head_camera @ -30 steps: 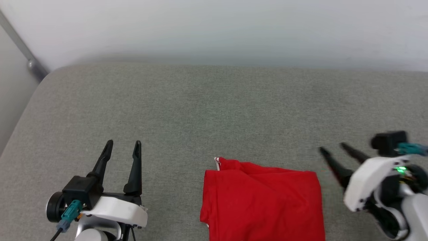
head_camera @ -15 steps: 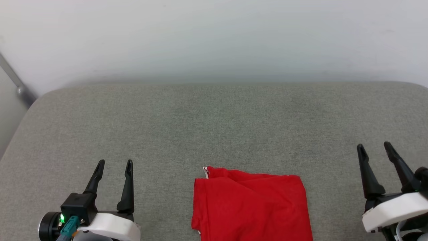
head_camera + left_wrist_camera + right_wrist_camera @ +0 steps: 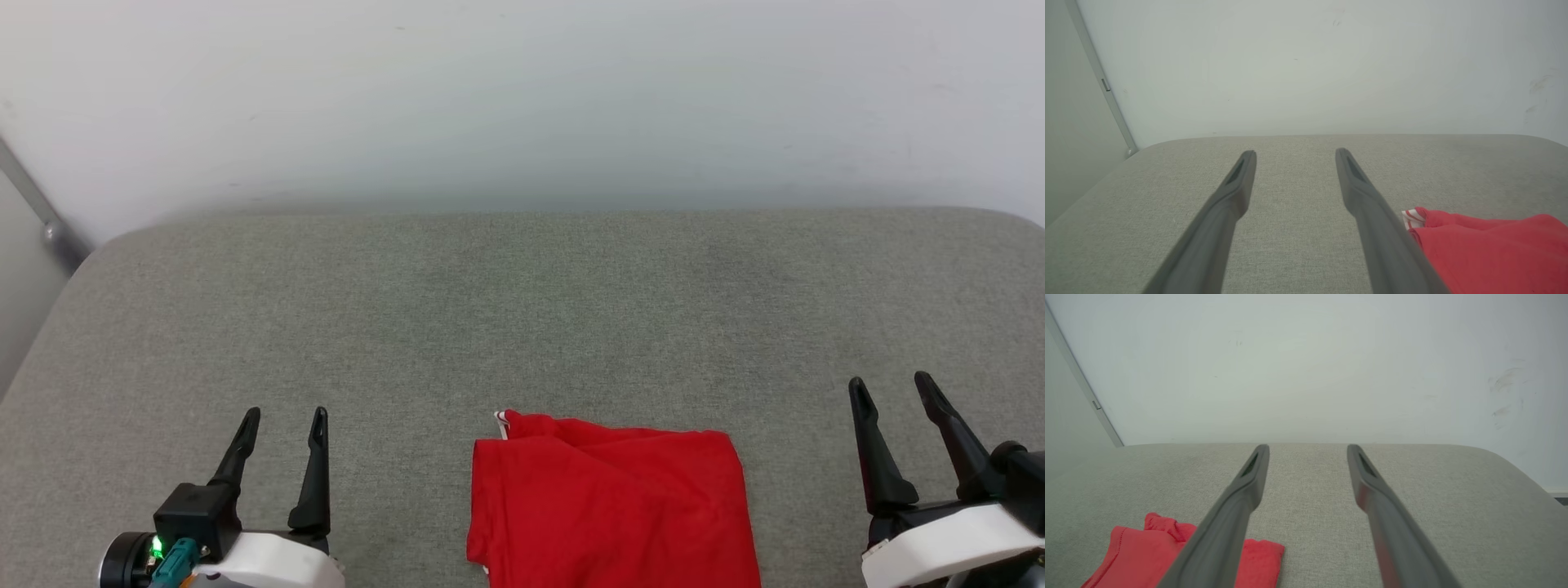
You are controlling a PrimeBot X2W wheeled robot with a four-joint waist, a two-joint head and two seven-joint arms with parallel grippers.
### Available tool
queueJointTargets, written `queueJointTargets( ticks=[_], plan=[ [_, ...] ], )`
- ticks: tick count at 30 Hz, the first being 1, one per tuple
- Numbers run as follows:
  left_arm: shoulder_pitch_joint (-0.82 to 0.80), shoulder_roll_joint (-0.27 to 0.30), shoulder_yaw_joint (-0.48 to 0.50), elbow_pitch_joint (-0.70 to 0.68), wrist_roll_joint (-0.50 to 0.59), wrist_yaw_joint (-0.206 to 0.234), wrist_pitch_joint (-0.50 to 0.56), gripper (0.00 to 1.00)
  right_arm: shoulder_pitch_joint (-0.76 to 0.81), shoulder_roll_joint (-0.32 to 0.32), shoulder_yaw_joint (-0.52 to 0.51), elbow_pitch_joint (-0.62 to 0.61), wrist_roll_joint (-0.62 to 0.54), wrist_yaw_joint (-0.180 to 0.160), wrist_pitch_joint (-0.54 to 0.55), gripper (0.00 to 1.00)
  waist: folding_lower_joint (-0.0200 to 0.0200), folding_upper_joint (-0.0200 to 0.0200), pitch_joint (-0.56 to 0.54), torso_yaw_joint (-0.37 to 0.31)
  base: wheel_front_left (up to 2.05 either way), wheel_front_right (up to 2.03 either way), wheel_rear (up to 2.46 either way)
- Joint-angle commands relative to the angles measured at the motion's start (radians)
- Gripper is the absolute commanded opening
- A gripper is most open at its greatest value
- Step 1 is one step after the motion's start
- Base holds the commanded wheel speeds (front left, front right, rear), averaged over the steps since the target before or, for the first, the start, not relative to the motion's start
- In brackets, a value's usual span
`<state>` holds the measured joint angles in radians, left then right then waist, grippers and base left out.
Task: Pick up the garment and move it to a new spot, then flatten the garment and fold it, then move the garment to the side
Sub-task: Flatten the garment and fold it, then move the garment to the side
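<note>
The red jersey garment (image 3: 608, 506) lies folded into a rough rectangle on the near middle of a grey woven cushioned surface (image 3: 522, 310). Its near edge runs out of the bottom of the head view. A small piece of red-and-white striped trim (image 3: 502, 422) peeks out at the garment's far left corner, and a few soft creases cross the far edge (no print can be seen on the side facing up).

The left gripper (image 3: 285, 415), two long dark fingers on a white and black wrist, hovers at the near left, well apart from the garment. Its fingers are spread wide with nothing between them. From its own wrist view the left gripper (image 3: 1295, 152) points toward the far edge, with the garment (image 3: 1486, 249) and its trim (image 3: 1412, 218) just to the right of the right-hand finger.

The right gripper (image 3: 889, 381) hovers at the near right, also spread wide and empty. In its wrist view the right gripper (image 3: 1308, 447) has the garment (image 3: 1131, 555) low on the left, partly behind one finger.

A pale plain wall (image 3: 522, 98) rises beyond the far edge of the surface.
</note>
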<state>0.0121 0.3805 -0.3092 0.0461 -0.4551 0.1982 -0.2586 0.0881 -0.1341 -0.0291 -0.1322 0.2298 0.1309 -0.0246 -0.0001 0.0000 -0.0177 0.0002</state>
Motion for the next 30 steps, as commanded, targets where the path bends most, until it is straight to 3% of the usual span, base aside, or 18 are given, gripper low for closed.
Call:
queueJointTargets(
  ticks=[1,8,16,21,26,30],
  plan=[
    [0.003,0.000,0.004,0.002,-0.005,0.004,-0.003,1.00,0.008,0.003,0.001,-0.007,-0.003,0.000,0.004,1.00,0.0001,0.0000,0.000,-0.001,0.00,0.00,0.00],
    [0.006,-0.004,0.012,0.004,-0.012,0.005,-0.004,1.00,0.029,0.013,-0.051,0.019,0.052,0.000,0.104,1.00,0.0001,0.0000,0.005,-0.011,0.00,0.00,0.00],
    [-0.004,-0.024,0.033,-0.005,-0.017,-0.001,-0.007,1.00,0.020,-0.072,-0.283,0.142,0.255,0.000,0.482,1.00,0.0001,0.0000,0.017,-0.012,0.00,0.00,0.00],
    [-0.023,-0.047,0.042,-0.017,-0.001,-0.007,-0.008,1.00,-0.026,-0.100,-0.359,0.230,0.343,0.000,0.751,1.00,0.0001,0.0000,0.037,0.009,0.00,0.00,0.00],
    [-0.039,-0.070,0.056,-0.034,0.020,-0.022,-0.008,1.00,-0.072,-0.028,-0.371,0.284,0.400,0.000,0.965,1.00,0.0001,0.0000,0.074,0.042,0.00,0.00,0.00],
    [-0.058,-0.088,0.069,-0.036,0.037,-0.042,-0.007,1.00,-0.121,0.050,-0.365,0.301,0.507,0.000,1.071,1.00,0.0001,0.0000,0.111,0.070,0.00,0.00,0.00]
  ],
)
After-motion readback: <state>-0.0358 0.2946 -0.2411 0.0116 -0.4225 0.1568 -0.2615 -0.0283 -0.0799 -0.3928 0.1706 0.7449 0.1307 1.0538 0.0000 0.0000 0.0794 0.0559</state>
